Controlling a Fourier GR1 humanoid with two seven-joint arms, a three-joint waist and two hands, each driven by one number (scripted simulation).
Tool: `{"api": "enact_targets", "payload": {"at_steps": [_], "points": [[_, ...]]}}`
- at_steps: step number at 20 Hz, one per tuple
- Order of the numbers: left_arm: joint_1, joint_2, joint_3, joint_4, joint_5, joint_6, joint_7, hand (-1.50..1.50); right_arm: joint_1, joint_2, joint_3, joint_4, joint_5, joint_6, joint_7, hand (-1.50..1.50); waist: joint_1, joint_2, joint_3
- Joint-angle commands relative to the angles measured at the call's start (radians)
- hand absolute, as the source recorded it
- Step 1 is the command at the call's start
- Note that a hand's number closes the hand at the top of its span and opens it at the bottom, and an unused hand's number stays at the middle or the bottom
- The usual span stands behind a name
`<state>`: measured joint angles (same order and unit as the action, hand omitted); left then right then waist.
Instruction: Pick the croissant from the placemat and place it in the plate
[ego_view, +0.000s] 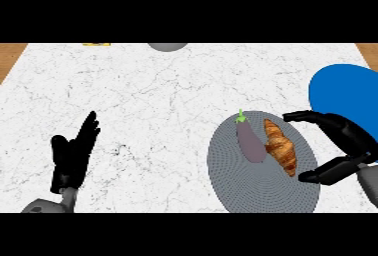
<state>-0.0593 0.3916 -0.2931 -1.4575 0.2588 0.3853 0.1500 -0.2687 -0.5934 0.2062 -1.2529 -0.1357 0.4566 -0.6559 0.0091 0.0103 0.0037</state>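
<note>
**mossy_k:** Two hands in shot, so going left to right. The left hand (72, 155) sits at the left edge of the counter (162, 100), fingers straight and pointing up, holding nothing, just resting. Moving across, there's a grey round placemat (255, 192) with an eggplant (251, 141) on it, and the croissant (281, 147) lying just beside the eggplant on its right, long axis running roughly top to bottom. Then the right hand (341, 145) at the mat's right edge, fingers and thumb curved into an open C facing the croissant, nothing between them yet. Looks close to the pastry, but I can't tell if anything touches. The blue plate (347, 95) is behind that hand, partly cut off by the frame.

**dov_r:** So how would you grab it?

**mossy_k:** I'd guess it's light and flaky, so squeezing would crush it. Surface is probably dry, not slippery. I'd pinch across the fat middle, thumb on one long side and fingers on the other, not the thin tips, since those would likely snap or let it swing.

**dov_r:** Eggplant in the way?

**mossy_k:** Could be. The finger going down on the left side has a narrow gap, so it might nudge the eggplant.
</note>
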Motion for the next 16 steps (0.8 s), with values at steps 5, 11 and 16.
{"api": "enact_targets", "payload": {"at_steps": [5,11,16], "points": [[0.004,-0.016,-0.009,0.01,-0.022,-0.007,-0.004,0.0,-0.165,-0.121,0.05,0.055,0.326,-0.119,-0.044,-1.5,0.015,-0.007,-0.004],[0.046,-0.045,-0.029,-0.028,-0.056,0.02,0.012,0.0,-0.168,-0.196,0.119,0.019,0.456,-0.038,0.006,-1.5,0.003,-0.013,-0.004],[0.01,0.004,0.041,0.002,-0.019,-0.055,0.011,0.0,-0.243,-0.165,0.203,-0.018,0.535,0.081,0.153,-1.5,0.003,-0.011,-0.005]]}}
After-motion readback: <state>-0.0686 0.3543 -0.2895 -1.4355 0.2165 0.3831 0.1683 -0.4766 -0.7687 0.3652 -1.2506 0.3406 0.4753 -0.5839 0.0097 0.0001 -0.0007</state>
